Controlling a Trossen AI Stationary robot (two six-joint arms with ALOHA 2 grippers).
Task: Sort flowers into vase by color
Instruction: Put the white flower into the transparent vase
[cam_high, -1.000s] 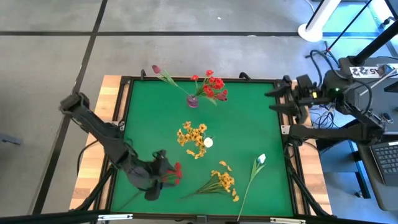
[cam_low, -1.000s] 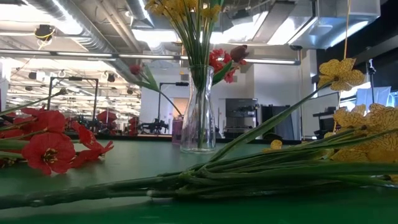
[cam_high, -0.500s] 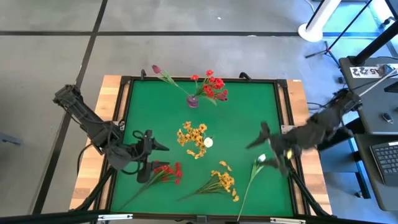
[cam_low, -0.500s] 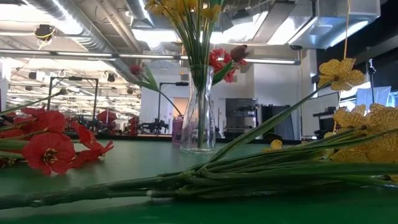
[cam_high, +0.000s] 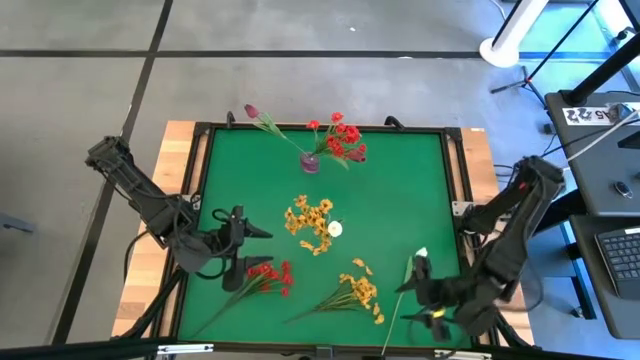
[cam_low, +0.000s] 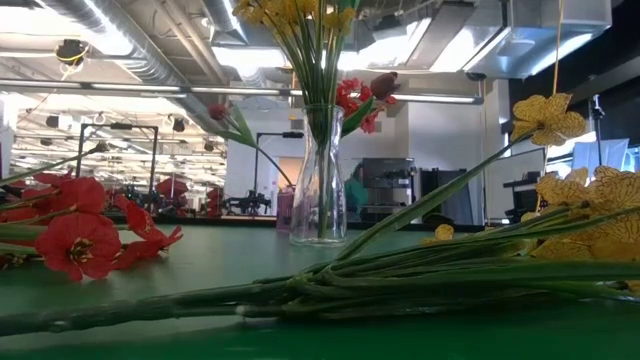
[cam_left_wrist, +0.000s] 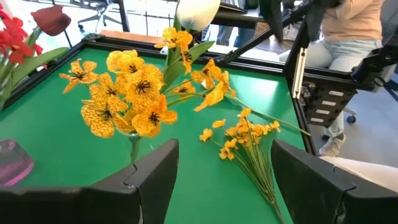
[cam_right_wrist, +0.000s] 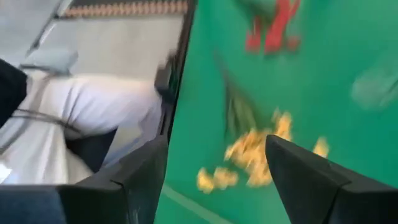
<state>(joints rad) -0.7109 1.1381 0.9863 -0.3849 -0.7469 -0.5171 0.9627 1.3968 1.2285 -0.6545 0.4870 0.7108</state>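
At the near edge of the green worktop (cam_high: 400, 200), the right end effector (cam_high: 425, 295) hangs well above the cloth with its fingers spread apart and nothing between them, near the stem of the white tulip (cam_high: 421, 254) lying at the near right. To its left, a loose yellow bunch (cam_high: 360, 290) lies flat with its stems pointing mainly left. Further left, a red bunch (cam_high: 272, 275) lies on the cloth. The left end effector (cam_high: 243, 232) hovers just beyond those red flowers, fingers released and empty, facing the worktop's middle. There a clear vase (cam_low: 320, 190) stands upright holding yellow flowers (cam_high: 308, 218) and 1 white bud (cam_high: 335, 229). At the far edge, a small purple vase (cam_high: 310, 162) holds red flowers (cam_high: 345, 140) and a maroon bud (cam_high: 251, 111) leaning out to the left.
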